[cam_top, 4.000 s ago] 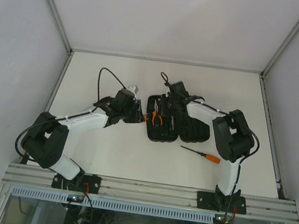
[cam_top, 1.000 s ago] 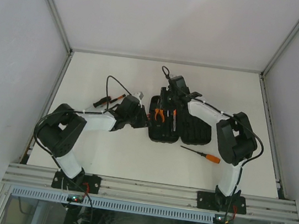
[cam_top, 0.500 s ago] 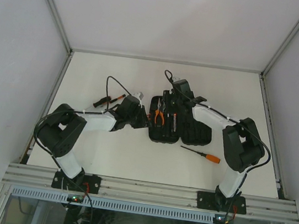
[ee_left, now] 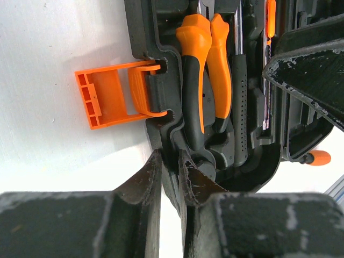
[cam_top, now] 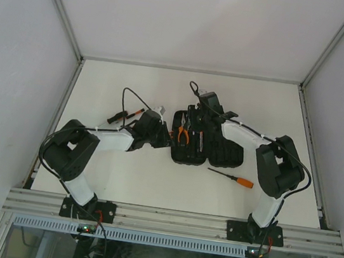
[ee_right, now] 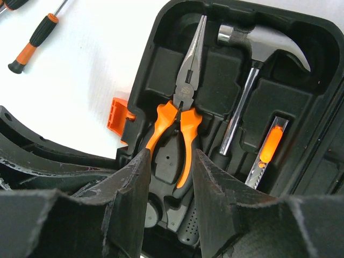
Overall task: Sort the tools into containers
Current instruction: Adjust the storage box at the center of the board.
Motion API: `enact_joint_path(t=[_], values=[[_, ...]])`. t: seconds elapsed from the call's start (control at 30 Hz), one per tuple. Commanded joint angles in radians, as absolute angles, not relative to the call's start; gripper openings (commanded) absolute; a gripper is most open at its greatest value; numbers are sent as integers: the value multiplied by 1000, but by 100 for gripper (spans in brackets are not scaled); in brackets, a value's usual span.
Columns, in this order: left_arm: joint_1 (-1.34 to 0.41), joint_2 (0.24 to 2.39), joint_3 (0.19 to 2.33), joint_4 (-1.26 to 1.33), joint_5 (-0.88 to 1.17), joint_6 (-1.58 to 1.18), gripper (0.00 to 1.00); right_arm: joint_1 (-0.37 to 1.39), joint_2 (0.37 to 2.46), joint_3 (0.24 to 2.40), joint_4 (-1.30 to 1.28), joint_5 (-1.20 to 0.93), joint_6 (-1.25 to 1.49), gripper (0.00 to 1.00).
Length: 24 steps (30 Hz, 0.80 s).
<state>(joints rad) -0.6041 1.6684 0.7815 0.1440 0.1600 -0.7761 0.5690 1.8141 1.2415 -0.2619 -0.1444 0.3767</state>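
Note:
The black tool case (cam_top: 223, 150) lies open in the middle of the table, its orange latch (ee_left: 110, 99) sticking out to the left. Orange-handled pliers (ee_right: 180, 123) rest in their moulded slot, and the steel-head hammer (ee_right: 252, 80) lies beside them. My left gripper (ee_left: 170, 157) is shut on the case's left rim (ee_left: 141, 32), below the latch. My right gripper (ee_right: 171, 157) hovers open just above the pliers' handles, with one finger on each side and neither touching them. In the top view the left gripper (cam_top: 165, 138) and right gripper (cam_top: 191, 115) stand at the case's left half.
An orange-handled screwdriver (cam_top: 232, 177) lies on the table right of the case's front. Two more thin screwdrivers (cam_top: 124, 114) lie left of the case, behind my left arm, one of them (ee_right: 35, 38) also showing in the right wrist view. An orange-and-steel blade tool (ee_right: 267, 150) sits in a slot beside the hammer.
My right gripper has spread its jaws and let go of the pliers, which now lie in the slot; its elbow has swung to the right. The left arm has moved lower.

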Motion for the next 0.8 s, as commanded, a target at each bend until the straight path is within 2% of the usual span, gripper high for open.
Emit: enact_joint_path(t=[0.0, 0.57, 0.77], values=[[-623, 1649, 761, 83, 198, -760, 4, 562, 1814, 1241, -234, -149, 369, 36], [-680, 1612, 785, 81, 253, -731, 17, 551, 1764, 1206, -226, -116, 391, 37], [-684, 1563, 772, 70, 218, -723, 28, 545, 1735, 1180, -205, -104, 404, 39]])
